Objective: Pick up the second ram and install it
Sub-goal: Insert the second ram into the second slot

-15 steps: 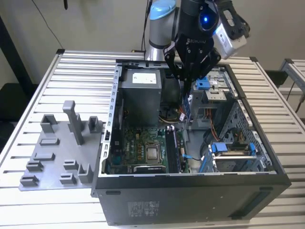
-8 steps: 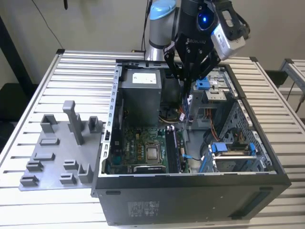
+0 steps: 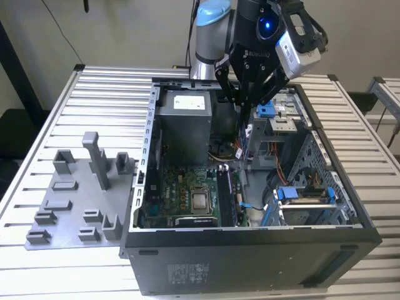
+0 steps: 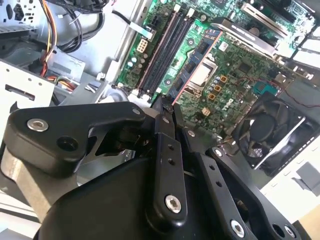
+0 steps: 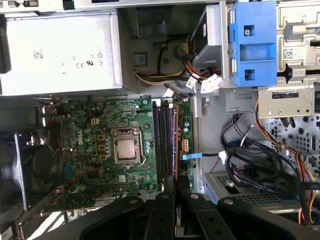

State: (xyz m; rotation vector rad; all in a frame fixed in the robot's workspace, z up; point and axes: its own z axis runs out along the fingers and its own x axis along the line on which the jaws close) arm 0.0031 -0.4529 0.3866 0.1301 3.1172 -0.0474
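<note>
The jaws gripped the second ram edge-on, with the black slots just beneath them inside the open computer case on the table.

Robotics lab: slatted aluminium bench, opened computer case, grey fixture plate, arm.

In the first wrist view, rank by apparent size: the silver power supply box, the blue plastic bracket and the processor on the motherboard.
1. silver power supply box, largest.
2. blue plastic bracket.
3. processor, smallest.
The bracket may sit nearer the camera, yet the order looks plain.
</note>
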